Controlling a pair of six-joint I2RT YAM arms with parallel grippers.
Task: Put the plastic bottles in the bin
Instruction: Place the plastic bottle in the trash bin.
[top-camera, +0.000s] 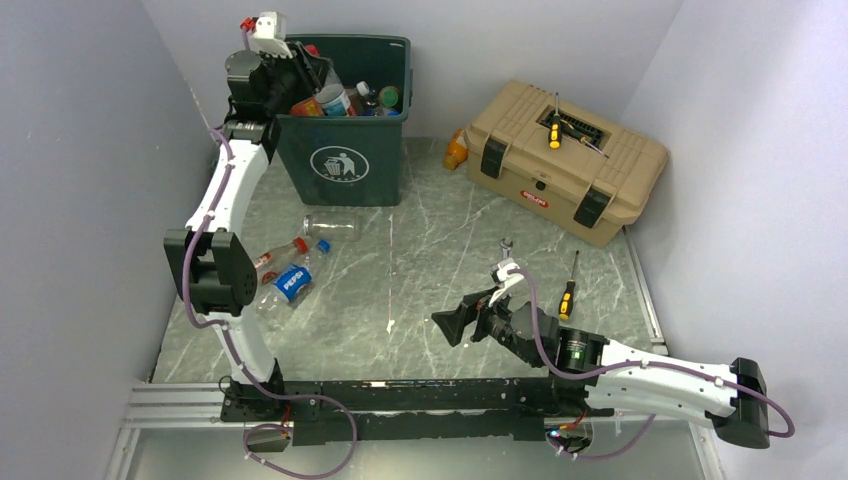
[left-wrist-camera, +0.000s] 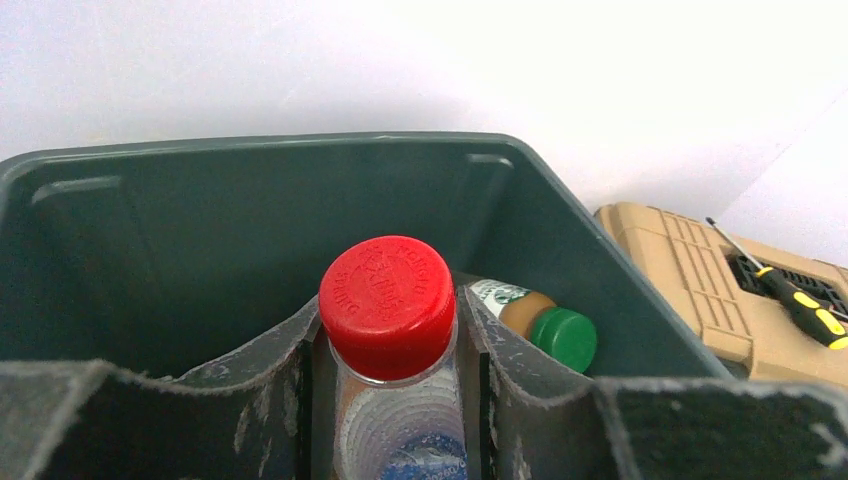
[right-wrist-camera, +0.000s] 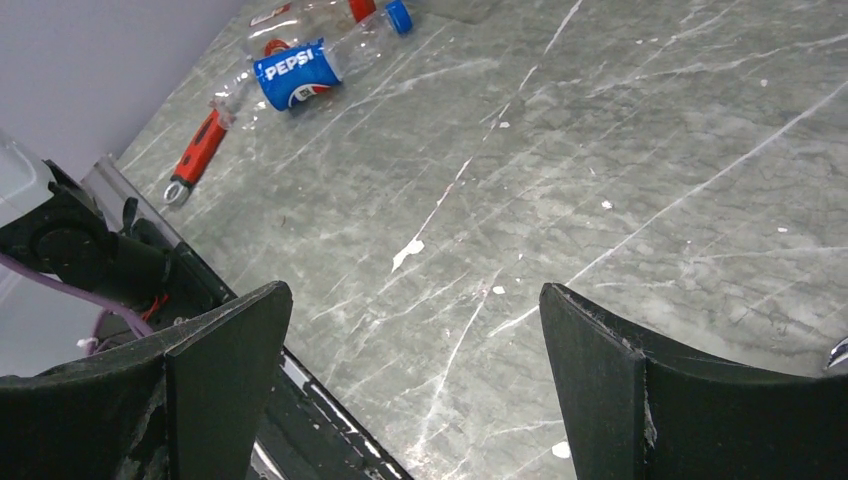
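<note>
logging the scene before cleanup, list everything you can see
bin: 1, dark green, back left
binned bottles: several, mixed, count unclear
held bottle: 1, clear, red cap, over bin
loose bottles: 3, clear, on table before bin
orange bottle: 1, orange, left of toolbox
toolbox: 1, tan, back right
screwdrivers: 3, yellow-black, two on toolbox, one on table
wrench: 1, silver, on table before toolbox
hand tool: 1, red handle, table's near left
left gripper: 1, black, shut on held bottle
right gripper: 1, black, open over table

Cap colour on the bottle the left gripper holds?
Red cap, clearest in the left wrist view.
</note>
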